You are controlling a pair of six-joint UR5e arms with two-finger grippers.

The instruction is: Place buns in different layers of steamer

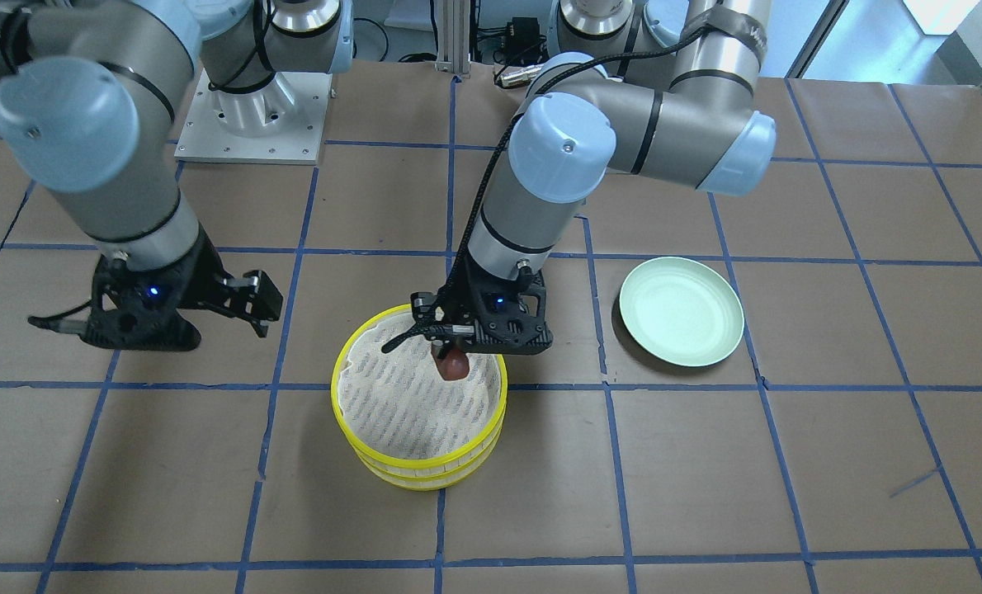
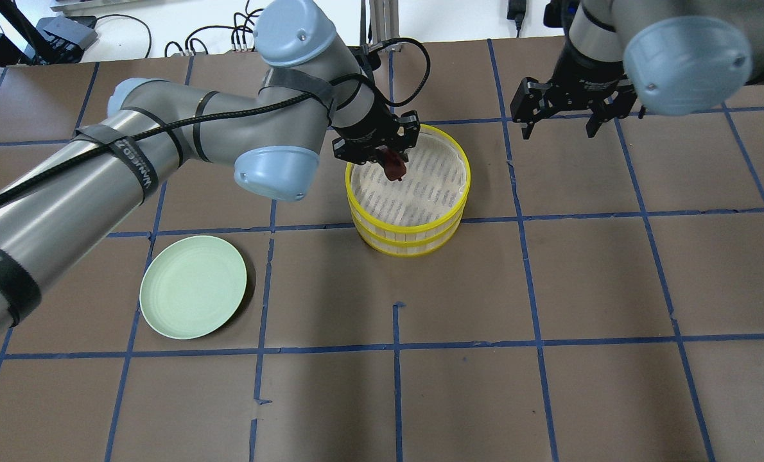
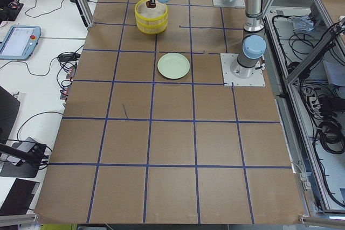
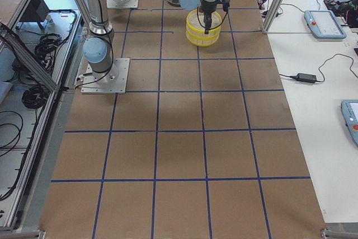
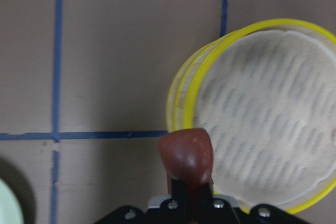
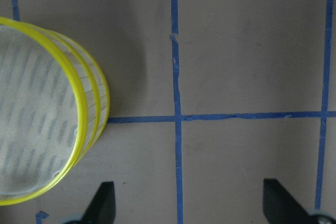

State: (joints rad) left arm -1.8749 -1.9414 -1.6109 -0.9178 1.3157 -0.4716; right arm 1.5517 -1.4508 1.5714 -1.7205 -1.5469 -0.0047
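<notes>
From the front-facing camera, I have the left gripper (image 1: 448,353) closed on the reddish-brown bun (image 1: 455,369), which hangs just inside the robot-side edge of the top layer (image 1: 338,363). That layer sits stacked on the lower layer (image 1: 425,478). I cannot tell whether the bun touches the cloth. The right gripper (image 1: 257,318) hovers beside the stack, spread wide and holding nothing. The green plate (image 1: 681,311) lies bare, well apart.

The overhead camera agrees: the bun is over the cloth near the rim, and the white bun is nowhere I can see. Perhaps it is under the top layer.

The two side views are too distant to add anything.

My left wrist camera shows the fingers pinching only the bun's near end, with most of it jutting past them. I judge it to be light, soft and smooth-skinned, so it would dent under a hard squeeze and may swivel in so short a grip. A gentle hold across its middle would be safer.

The right wrist camera shows both fingertips far apart over bare table, with the stack alongside.
</notes>
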